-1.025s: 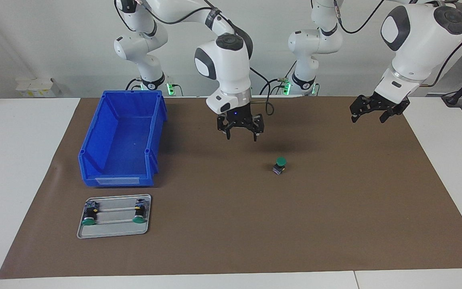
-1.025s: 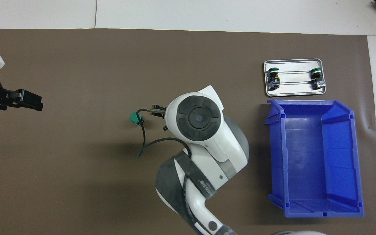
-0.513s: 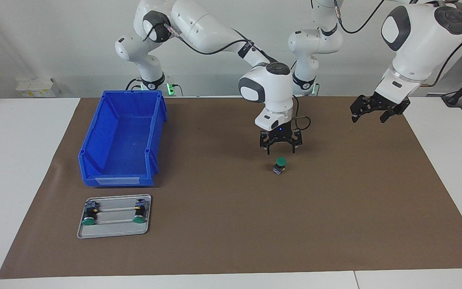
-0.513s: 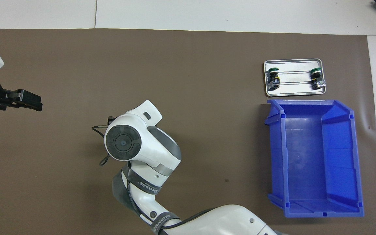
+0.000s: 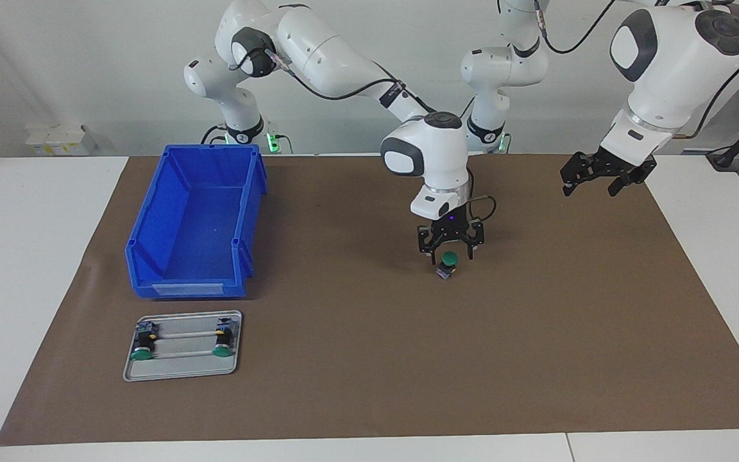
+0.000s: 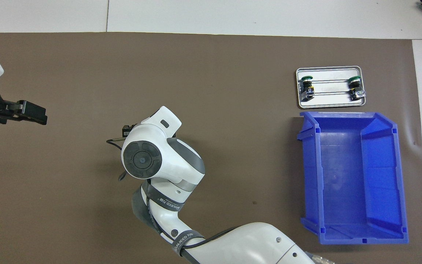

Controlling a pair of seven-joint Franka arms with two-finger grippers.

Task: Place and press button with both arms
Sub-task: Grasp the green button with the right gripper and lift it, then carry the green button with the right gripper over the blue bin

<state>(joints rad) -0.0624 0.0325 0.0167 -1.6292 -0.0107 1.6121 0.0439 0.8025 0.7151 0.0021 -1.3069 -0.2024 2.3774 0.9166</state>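
- Hovering low, the right end effector [image 5: 450, 251] is held just over the button [image 5: 448, 264], its fingers spread to either side. Why?
- A grip or a push is likely planned.
- And the button?
- A round green cap, black body, square base, set mid-table [image 5: 696, 212]. The left end effector [image 5: 603, 173] is kept wide, waiting.

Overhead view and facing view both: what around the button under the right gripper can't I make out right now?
- Button: hidden in the overhead view by the right arm's wrist; shows only in the facing view.
- Right gripper: contact with the button unclear in the facing view; its fingers flank the green cap.
- Left gripper: its arm is cut off by the overhead view's edge.
- Two spare buttons on the tray: too small for detail.
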